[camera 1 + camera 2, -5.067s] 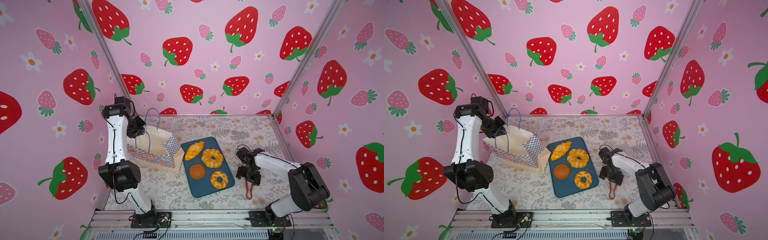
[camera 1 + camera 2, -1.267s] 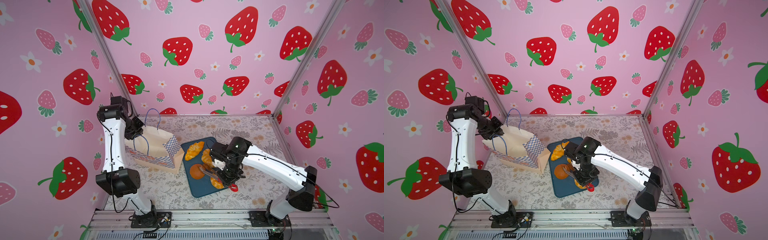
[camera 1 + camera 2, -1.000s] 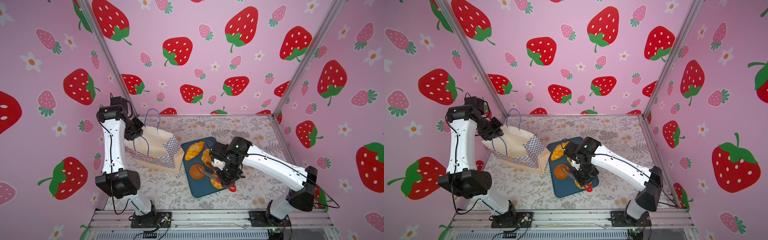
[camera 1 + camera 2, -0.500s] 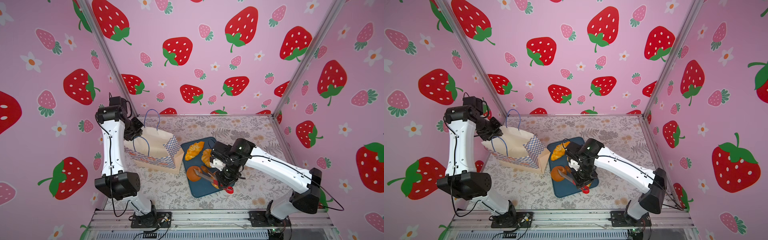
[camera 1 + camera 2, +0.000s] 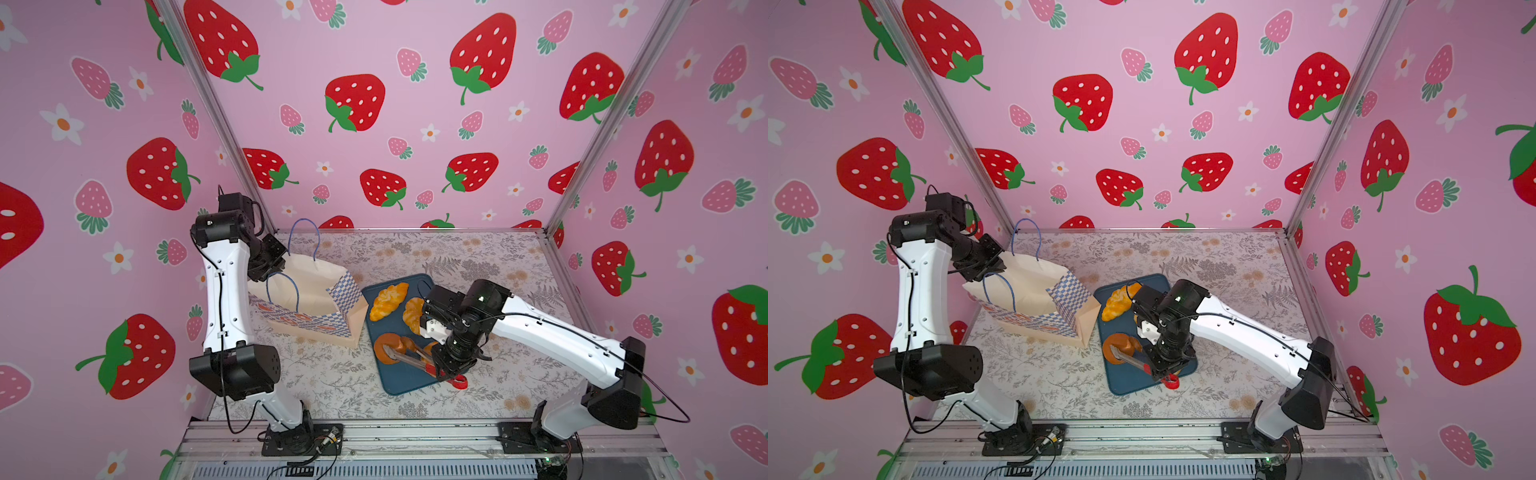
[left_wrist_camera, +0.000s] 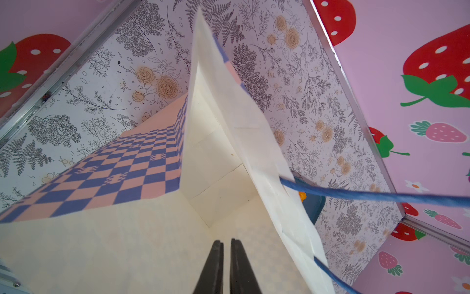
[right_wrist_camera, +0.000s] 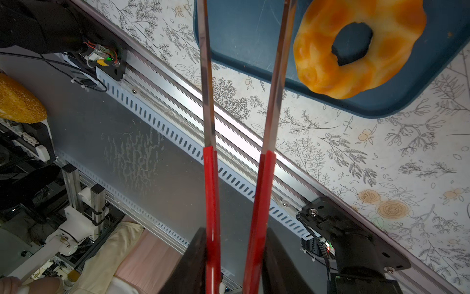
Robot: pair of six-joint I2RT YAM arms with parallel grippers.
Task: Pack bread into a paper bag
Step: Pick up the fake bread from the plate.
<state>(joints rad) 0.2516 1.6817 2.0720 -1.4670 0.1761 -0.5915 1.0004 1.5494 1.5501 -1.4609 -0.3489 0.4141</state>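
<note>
Left gripper: at the back-left rim of the cream paper bag with a blue-white checkered band. The fingers are pressed almost together, pinching the rim. The bag sits on the floral-patterned counter, on the left near the back, leaning, with its mouth held open toward that arm. The left wrist view looks into the pale interior and shows no bread inside. One blue cord handle stands up; the other droops across the opening.

Right gripper: clamped on the red grips of the red-handled metal tongs. The tong arms stand apart and run toward the bag.

Smooth round brown bun: caught between the tong tips, over the left edge of the dark blue rectangular tray. It looks tilted. Whether it is clear of the tray surface cannot be told.

Golden-yellow croissant: at the far end of the tray, just beside the bag's checkered side.

Larger golden twisted ring: beside the croissant, partly hidden by the right arm.

Smaller golden twisted ring: near the tray's front corner, mostly covered by the arm in both top views.
</note>
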